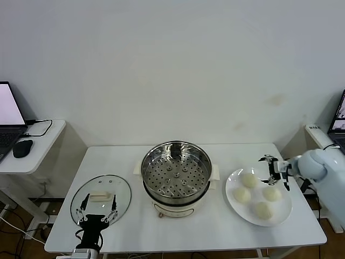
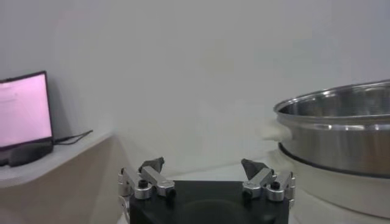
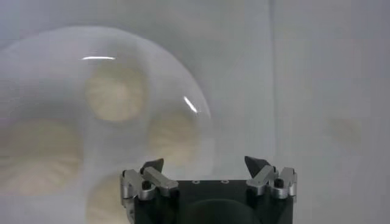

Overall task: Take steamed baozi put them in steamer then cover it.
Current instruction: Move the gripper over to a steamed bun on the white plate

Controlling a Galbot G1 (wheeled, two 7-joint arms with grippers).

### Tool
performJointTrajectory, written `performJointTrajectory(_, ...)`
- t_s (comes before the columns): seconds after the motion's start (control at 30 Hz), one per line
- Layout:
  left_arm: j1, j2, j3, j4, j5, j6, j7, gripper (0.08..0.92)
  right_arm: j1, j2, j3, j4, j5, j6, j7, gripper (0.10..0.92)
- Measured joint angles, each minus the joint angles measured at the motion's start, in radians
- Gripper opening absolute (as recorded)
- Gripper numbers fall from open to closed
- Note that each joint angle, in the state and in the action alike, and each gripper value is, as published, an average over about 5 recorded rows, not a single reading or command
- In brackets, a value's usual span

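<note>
Head view, left to right: one cover (image 1: 101, 195) lies flat on the counter (image 1: 178, 232), with the left end effector (image 1: 97, 210) spread wide, holding nothing, at its near edge. One empty steamer (image 1: 176, 170) sits mid-counter. Four baozi (image 1: 249, 180) rest on one plate (image 1: 233, 200); the right end effector (image 1: 274, 171) hovers wide open over its far edge. No writing can be read.

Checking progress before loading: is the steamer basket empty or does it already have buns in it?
Empty. The steamer shows only its bare perforated floor; all four baozi sit on the white plate beside it.
</note>
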Motion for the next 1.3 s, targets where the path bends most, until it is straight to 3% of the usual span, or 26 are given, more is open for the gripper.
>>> performJointTrajectory(0.83, -0.003, 0.002, -0.019, 0.006, 0.017, 0.001, 0.000, 0.823, 0.142, 0.153, -0.167, -0.233, -0.066, -0.001, -0.068, 0.820)
performJointTrajectory(1.3, 0.001, -0.001, -0.017, 0.009, 0.021, 0.001, 0.003, 0.823, 0.148, 0.178, -0.184, -0.258, -0.085, -0.007, -0.072, 0.691)
